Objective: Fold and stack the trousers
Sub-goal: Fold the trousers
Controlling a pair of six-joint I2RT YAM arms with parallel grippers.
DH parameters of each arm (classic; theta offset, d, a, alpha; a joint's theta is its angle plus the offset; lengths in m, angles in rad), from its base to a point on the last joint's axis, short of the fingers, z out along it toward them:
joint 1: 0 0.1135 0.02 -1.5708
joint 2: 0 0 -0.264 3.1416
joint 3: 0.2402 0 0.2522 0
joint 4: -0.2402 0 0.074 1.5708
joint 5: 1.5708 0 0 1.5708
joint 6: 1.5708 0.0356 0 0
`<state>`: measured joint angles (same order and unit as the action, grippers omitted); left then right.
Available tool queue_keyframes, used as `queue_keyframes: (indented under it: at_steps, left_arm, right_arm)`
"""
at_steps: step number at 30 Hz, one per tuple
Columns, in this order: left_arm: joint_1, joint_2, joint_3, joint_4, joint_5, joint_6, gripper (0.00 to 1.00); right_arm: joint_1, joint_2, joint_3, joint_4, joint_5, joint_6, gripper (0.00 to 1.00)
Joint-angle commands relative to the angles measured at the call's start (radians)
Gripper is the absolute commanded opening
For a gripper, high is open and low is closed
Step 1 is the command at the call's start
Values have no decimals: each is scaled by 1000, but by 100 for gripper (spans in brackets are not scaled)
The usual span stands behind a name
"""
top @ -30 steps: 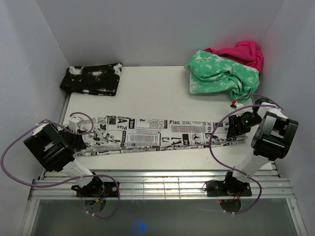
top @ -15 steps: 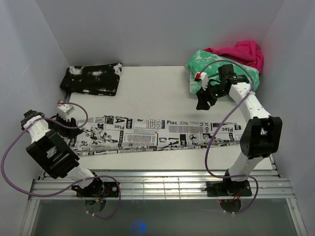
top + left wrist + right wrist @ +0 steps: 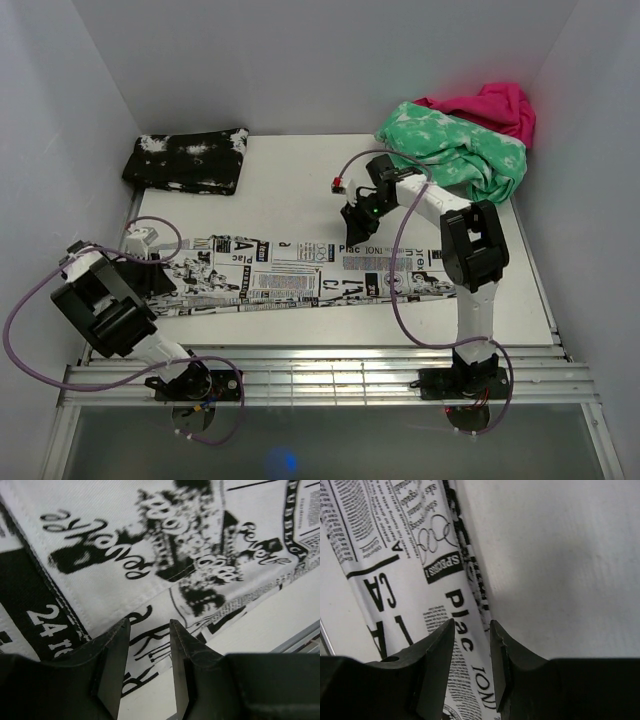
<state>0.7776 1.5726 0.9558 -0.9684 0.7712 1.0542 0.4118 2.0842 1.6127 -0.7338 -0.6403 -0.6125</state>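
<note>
Top external view shows the trousers [image 3: 300, 275] laid out in a long strip across the near half of the table [image 3: 290, 180], running left to right, with a black speckled garment [image 3: 187, 160] folded at the far left corner and a green garment [image 3: 450, 155] and pink garment [image 3: 490, 105] heaped at the far right, all well apart from the strip. The left gripper [image 3: 160, 272] sits low over the left end of the trousers, and the right gripper [image 3: 355, 222] reaches in over their far edge near mid-length. Left wrist view has the left gripper [image 3: 147, 630] with its jaws a narrow gap apart and nothing pinched; printed cloth with a stitched seam lies flat beneath, close to where it meets bare table. Right wrist view shows the right gripper [image 3: 471, 627] likewise narrowly parted and empty, poised right over the long edge of the trousers [image 3: 395, 555], with bare table to one side. The likely trouble is the pick: with such a narrow gap, either gripper may slide over the flat cloth, catch only the top layer, or close on bare table beside the edge. If one gripper takes hold and the other does not, the fold would probably come out skewed or drag the whole strip across the table.
</note>
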Motion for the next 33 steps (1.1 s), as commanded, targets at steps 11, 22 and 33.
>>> queue_keyframes:
  at_steps: [11, 22, 33]
  left_arm:
    - [-67, 254, -25, 227, -257, -339, 45]
    - [-363, 421, 262, 223, -188, -632, 42]
    - [-334, 108, 115, 162, -89, -151, 56]
  right_arm:
    - [-10, -116, -323, 169, 111, 155, 45]
    - [-248, -55, -260, 88, 249, 44, 46]
    - [-317, -251, -232, -21, 209, -1, 53]
